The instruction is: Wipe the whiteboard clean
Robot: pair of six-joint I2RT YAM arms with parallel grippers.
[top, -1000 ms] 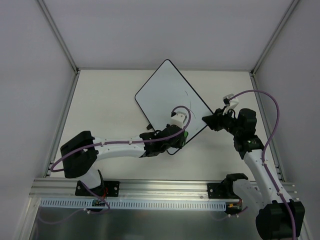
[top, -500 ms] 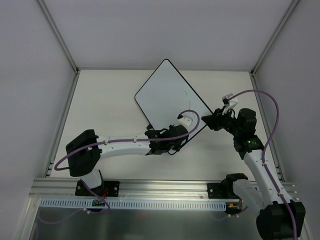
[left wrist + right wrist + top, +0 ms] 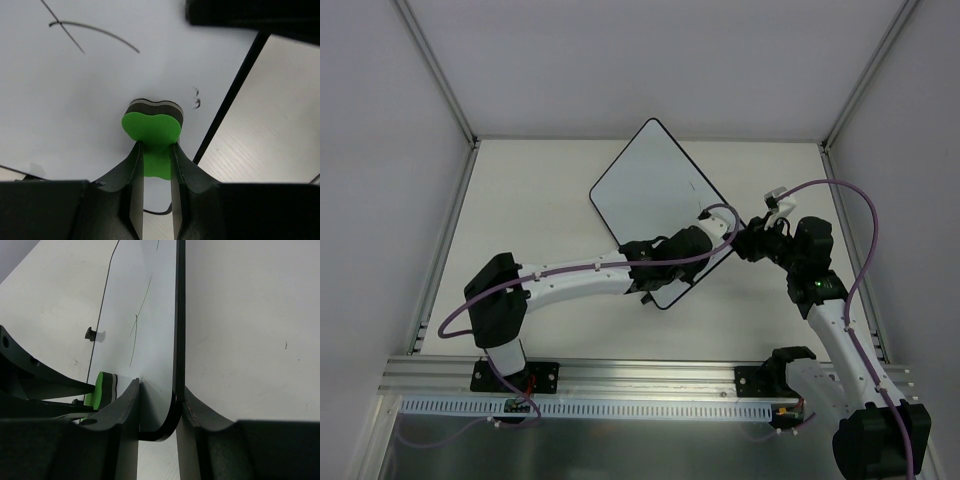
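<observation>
Step in hand: wiping. The left gripper (image 3: 156,150) is clamped on the green eraser (image 3: 151,127), whose felt face is down on the whiteboard (image 3: 645,185). The right gripper (image 3: 157,395) is pinched on the board's black frame (image 3: 180,315) at the right corner, one finger to each side. It acts as the anchor.

To do it well:
- Press the eraser flat and don't let it tip onto an edge.
- The next pass should run up-board to the curved stroke (image 3: 95,32) and the line crossing it. In the left wrist view both lie ahead and left of the eraser, well apart from it.
- Two small flecks (image 3: 196,97) sit just beside the eraser on its right, near the frame. A short sideways sweep should get them (easy to run off the rim there).
- The right wrist view shows thin long lines (image 3: 137,325) running up the face, so I'd expect several overlapping passes.
- The right grip must hold firm while the left pushes, or the board will likely shift.

Layout: the board is held up at its right corner by the right gripper, turned like a diamond, at far-centre, and is tilted, its right side well off the table. The eraser sits on its near-right part by the right corner, close to the right gripper but apart from it. From the top view most of the face reads white, with one faint mark near the right edge.
</observation>
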